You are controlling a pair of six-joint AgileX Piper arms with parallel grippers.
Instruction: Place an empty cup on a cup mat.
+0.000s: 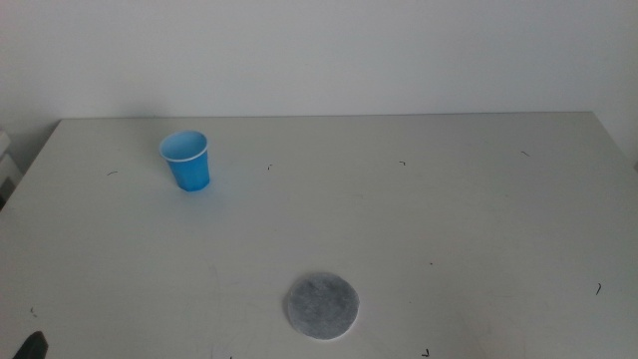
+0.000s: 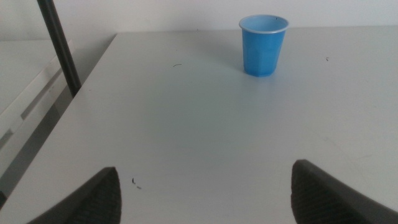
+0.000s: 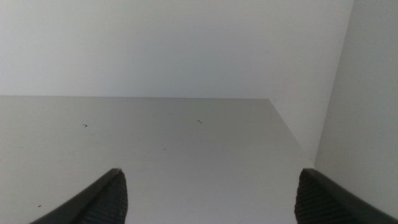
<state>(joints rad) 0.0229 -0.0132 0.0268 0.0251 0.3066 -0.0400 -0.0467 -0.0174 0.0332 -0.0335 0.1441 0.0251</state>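
The blue cup [image 1: 186, 161] stands upright and empty at the table's far left; it also shows in the left wrist view [image 2: 263, 45]. The grey round cup mat [image 1: 322, 305] lies flat near the table's front edge, around the middle, well apart from the cup. My left gripper [image 2: 205, 186] is open and empty, low at the front left corner, with only a dark tip [image 1: 33, 345] in the middle view; the cup is well ahead of it. My right gripper [image 3: 208, 199] is open and empty, out of the middle view.
The white table [image 1: 449, 219] has small dark specks. Its left edge, a dark pole [image 2: 59, 46] and a white shelf lie left of the left gripper. A wall [image 3: 367, 93] stands beyond the table's right edge.
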